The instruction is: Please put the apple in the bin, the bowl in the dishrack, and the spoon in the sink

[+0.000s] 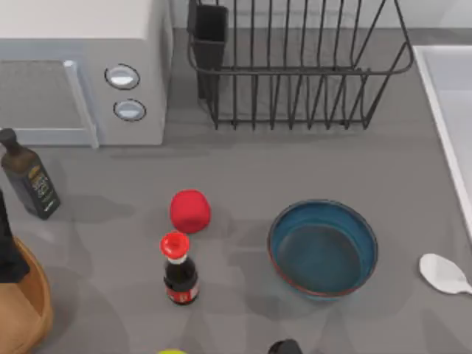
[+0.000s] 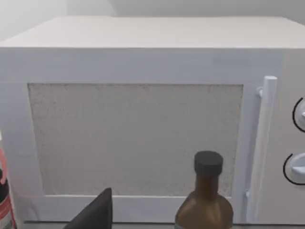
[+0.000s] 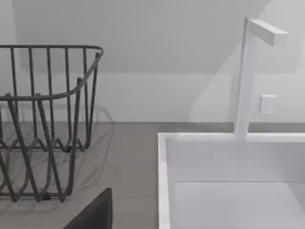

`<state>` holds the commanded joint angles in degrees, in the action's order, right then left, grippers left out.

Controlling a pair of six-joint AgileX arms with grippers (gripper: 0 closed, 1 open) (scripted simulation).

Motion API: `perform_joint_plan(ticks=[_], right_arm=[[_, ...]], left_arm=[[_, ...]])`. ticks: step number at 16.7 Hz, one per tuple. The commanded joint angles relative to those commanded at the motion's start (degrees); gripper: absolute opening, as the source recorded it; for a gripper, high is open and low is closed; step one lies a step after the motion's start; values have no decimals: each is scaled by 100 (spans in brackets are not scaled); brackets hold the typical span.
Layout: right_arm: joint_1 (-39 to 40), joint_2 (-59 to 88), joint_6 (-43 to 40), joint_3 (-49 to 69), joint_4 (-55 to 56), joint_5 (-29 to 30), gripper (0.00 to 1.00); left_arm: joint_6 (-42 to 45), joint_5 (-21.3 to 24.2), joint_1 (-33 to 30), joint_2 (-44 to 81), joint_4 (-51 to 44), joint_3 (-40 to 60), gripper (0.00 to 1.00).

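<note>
Nothing had been moved yet: the apple (image 1: 190,210) lay mid-surface, the bin (image 1: 29,310) at the left edge. It was best approached from above; neither gripper's state could be told.

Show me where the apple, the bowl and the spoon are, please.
apple (image 1: 190,210), top view, middle of its red top.
bowl (image 1: 322,251), top view, blue inside floor.
spoon (image 1: 440,272), top view, white oval bowl part.
</note>
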<state>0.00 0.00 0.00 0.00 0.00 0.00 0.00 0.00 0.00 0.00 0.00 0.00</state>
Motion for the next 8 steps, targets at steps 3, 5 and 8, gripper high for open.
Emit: perform_joint_plan(ticks=[3,5,8], right_arm=[[0,0,0,0,0,0,100],[0,0,0,0,0,0,100],[0,0,0,0,0,0,100]], left_arm=[[26,-11,-5,56,-43,33,100],[148,-47,-48,341,-237,224,100],[467,-89,-233,1123,-713,839,100]])
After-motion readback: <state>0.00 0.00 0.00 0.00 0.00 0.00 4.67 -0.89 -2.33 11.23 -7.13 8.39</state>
